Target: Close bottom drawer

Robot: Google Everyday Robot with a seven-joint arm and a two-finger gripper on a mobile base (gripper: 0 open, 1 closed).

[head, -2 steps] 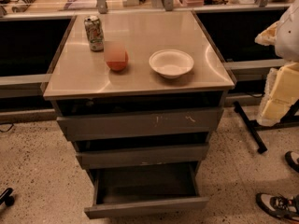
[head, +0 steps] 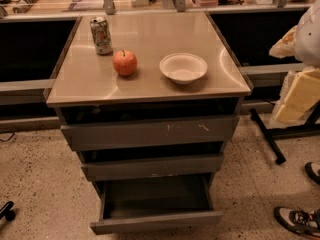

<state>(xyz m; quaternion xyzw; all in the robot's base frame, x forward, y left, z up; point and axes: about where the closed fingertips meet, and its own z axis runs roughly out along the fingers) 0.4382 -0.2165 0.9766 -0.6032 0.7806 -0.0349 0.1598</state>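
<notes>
The bottom drawer (head: 156, 222) is the lowest and narrowest of the grey cabinet's three. It stands pulled out towards me, and its inside looks empty. The mid-width drawer (head: 152, 167) and the wide top drawer (head: 150, 132) with pale scratches stick out only a little. My gripper (head: 299, 96) hangs at the right edge of the view under the white arm (head: 309, 31). It is to the right of the cabinet, higher than the top drawer and well apart from the bottom drawer.
On the cabinet top (head: 80, 79) stand a soda can (head: 101, 35), an orange-red fruit (head: 125, 62) and a white bowl (head: 183, 67). A black stand leg (head: 267, 136) lies on the floor at right. A person's shoes (head: 297, 219) are at the bottom right. A counter runs behind.
</notes>
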